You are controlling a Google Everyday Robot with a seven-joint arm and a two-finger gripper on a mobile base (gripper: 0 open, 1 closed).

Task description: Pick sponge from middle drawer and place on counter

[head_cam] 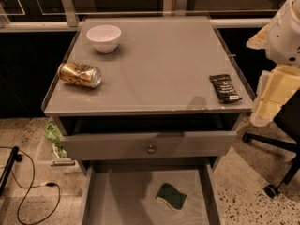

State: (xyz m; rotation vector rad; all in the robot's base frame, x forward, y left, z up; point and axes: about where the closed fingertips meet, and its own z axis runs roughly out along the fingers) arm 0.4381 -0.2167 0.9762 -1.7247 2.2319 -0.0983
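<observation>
The sponge (pixel 171 196), dark green on top with a pale yellow edge, lies flat on the floor of the open middle drawer (pixel 122 198), right of its centre. The drawer is pulled out below the counter (pixel 159 64), a flat grey cabinet top with a thin rim. My gripper (pixel 269 100), pale yellow under the white arm, hangs at the right edge of the view, beside the counter's right side and well above and to the right of the sponge. It holds nothing that I can see.
On the counter stand a white bowl (pixel 103 37) at the back left, a gold can (pixel 79 74) on its side at the left, and a black wrapped bar (pixel 225 88) at the right edge. A drawer front with a knob (pixel 150 146) juts out above the middle drawer. A chair base (pixel 276 172) stands on the right, cables (pixel 28 191) lie on the left.
</observation>
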